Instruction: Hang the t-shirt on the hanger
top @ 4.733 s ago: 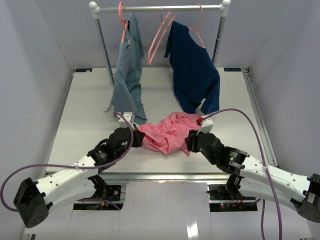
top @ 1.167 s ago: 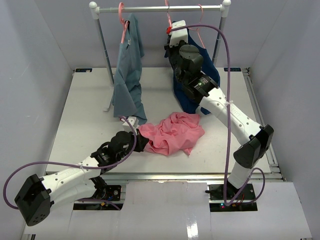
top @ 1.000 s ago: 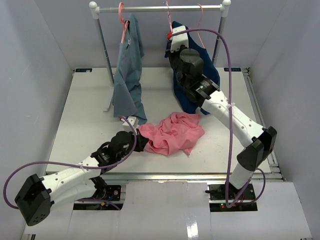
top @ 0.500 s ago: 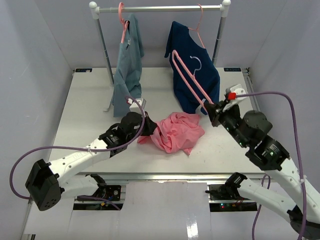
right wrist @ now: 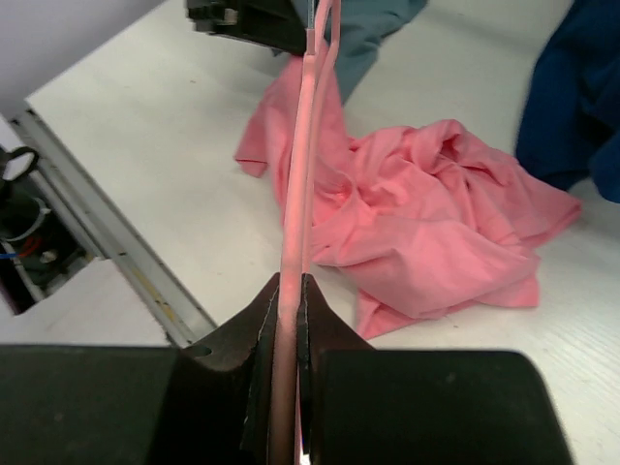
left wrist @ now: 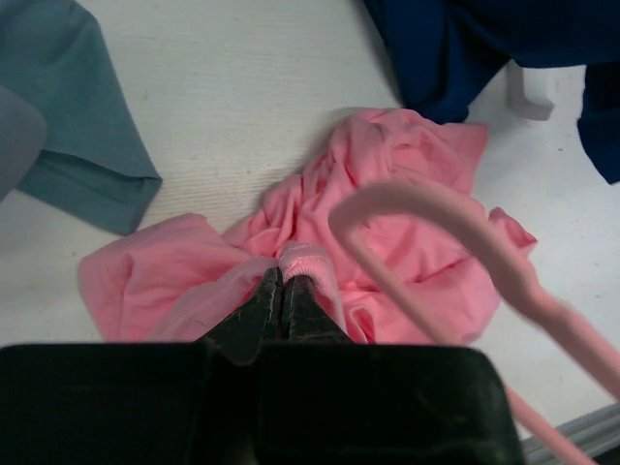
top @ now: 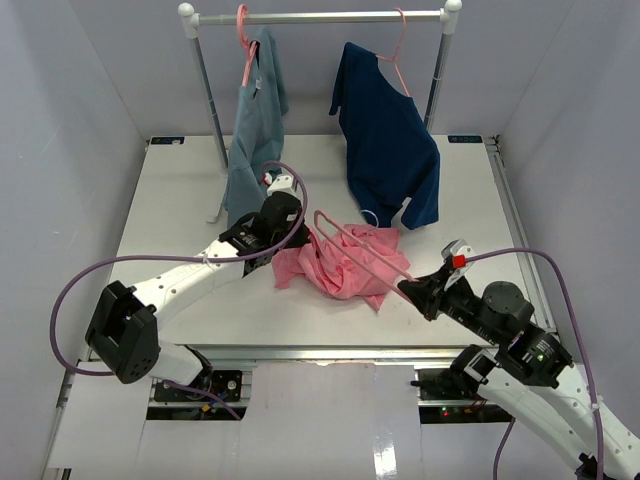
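The salmon-pink t-shirt (top: 345,265) lies crumpled on the white table, also in the left wrist view (left wrist: 407,203) and the right wrist view (right wrist: 436,223). My left gripper (top: 300,243) is shut on a ribbed edge of the t-shirt (left wrist: 305,260) at its left side. My right gripper (top: 412,290) is shut on the slim pink hanger (top: 360,245), holding one end so it lies low across the t-shirt. The hanger runs away from the fingers in the right wrist view (right wrist: 302,145) and crosses the left wrist view blurred (left wrist: 455,232).
A rail (top: 320,16) at the back carries a grey-blue shirt (top: 255,140) on a pink hanger at left and a navy shirt (top: 385,140) on another at right. The navy shirt's hem hangs just behind the t-shirt. The table's front edge (top: 320,352) is near my right gripper.
My right arm took the hanger off the rail, swung it down and now holds it low over the t-shirt. My left gripper moved back and right, pulling the t-shirt's edge.
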